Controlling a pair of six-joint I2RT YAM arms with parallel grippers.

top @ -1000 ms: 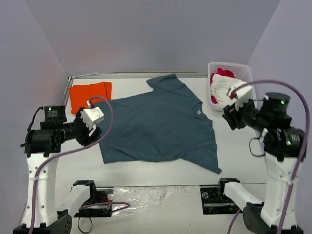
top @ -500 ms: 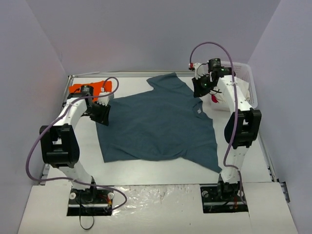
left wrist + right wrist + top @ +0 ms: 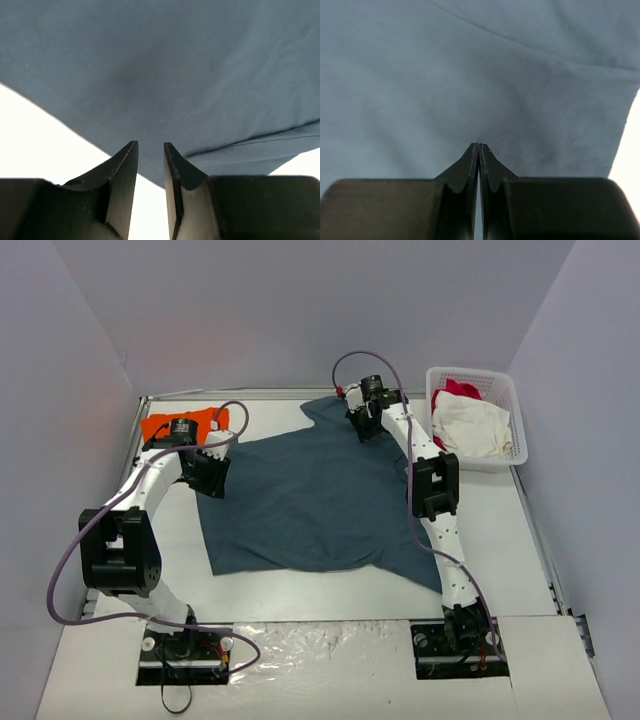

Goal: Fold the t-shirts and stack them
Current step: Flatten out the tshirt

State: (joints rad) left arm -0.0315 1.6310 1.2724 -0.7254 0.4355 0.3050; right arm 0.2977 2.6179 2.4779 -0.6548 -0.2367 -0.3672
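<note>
The dark slate-blue t-shirt [image 3: 320,500] lies spread flat on the white table. The bright orange t-shirt [image 3: 165,427] lies folded at the far left corner, partly hidden by my left arm. My left gripper [image 3: 212,478] is at the blue shirt's left edge. In the left wrist view it [image 3: 150,145] stands narrowly open over the cloth's edge [image 3: 175,65], holding nothing. My right gripper [image 3: 362,425] is over the shirt's far part near the collar. In the right wrist view it [image 3: 479,145] is shut with its tips just above the cloth [image 3: 445,75].
A white basket [image 3: 505,390] stands at the far right, holding a white garment [image 3: 470,425] and a red-pink garment [image 3: 452,390]. Bare white table [image 3: 500,530] lies right of the shirt. Walls close in the table at the back and sides.
Both arms have stretched out from the near edge over the table. My right gripper has moved left from beside the basket to the shirt's far part. My left gripper reached the shirt's left edge.
</note>
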